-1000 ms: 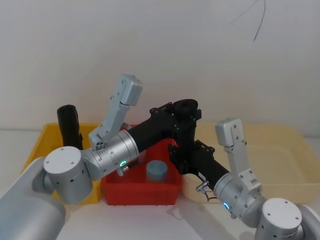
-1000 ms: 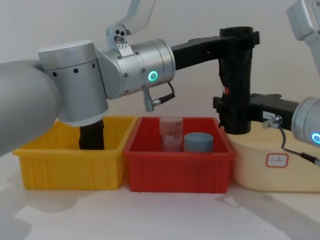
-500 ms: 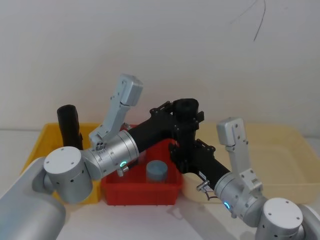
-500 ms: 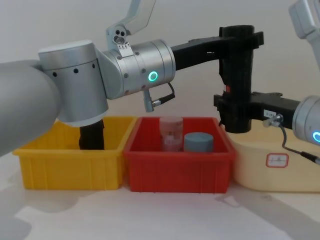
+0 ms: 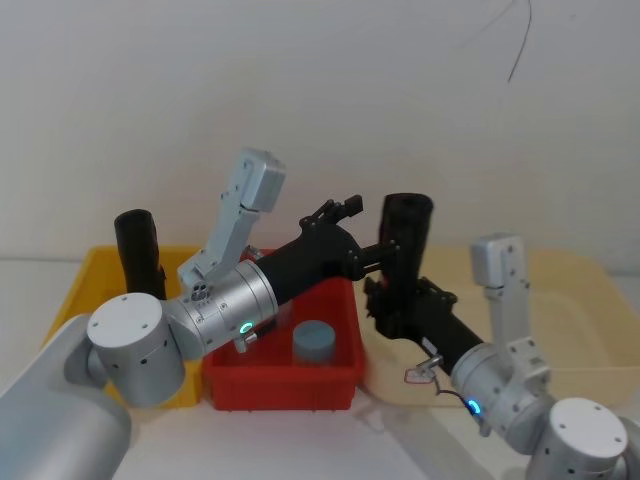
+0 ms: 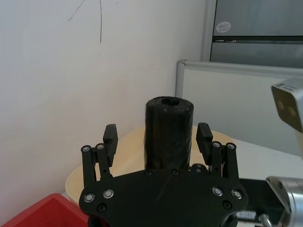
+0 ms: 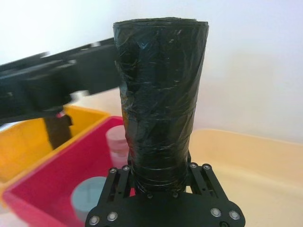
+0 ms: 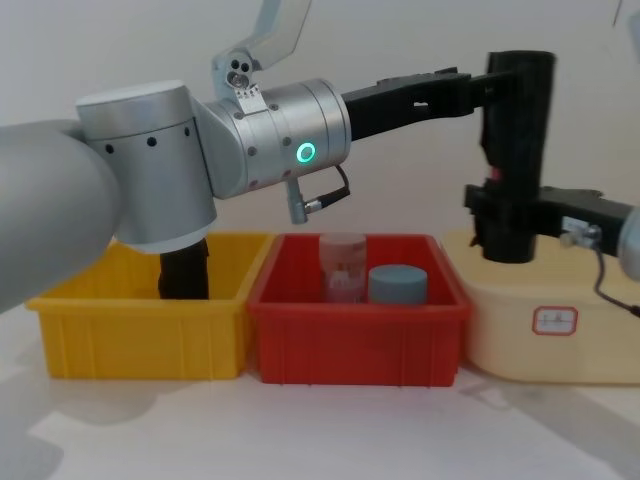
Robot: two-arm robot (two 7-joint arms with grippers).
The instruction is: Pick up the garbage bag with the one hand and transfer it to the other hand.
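Note:
The garbage bag is a tight black roll, held upright in the air over the seam between the red bin and the cream tub. My right gripper is shut on its lower end; the right wrist view shows the roll rising from the right gripper. My left gripper is open, just left of the roll's upper part. In the left wrist view its fingers stand apart on either side of the roll, without touching it. From the chest, the roll stands right of the left gripper.
A yellow bin at the left holds another black roll. The red bin in the middle holds a pink-lidded jar and a grey-blue cylinder. The cream tub sits at the right.
My left gripper has opened and let go of the roll. The right gripper, still shut on the roll, has carried it to the right, away from the left fingers.

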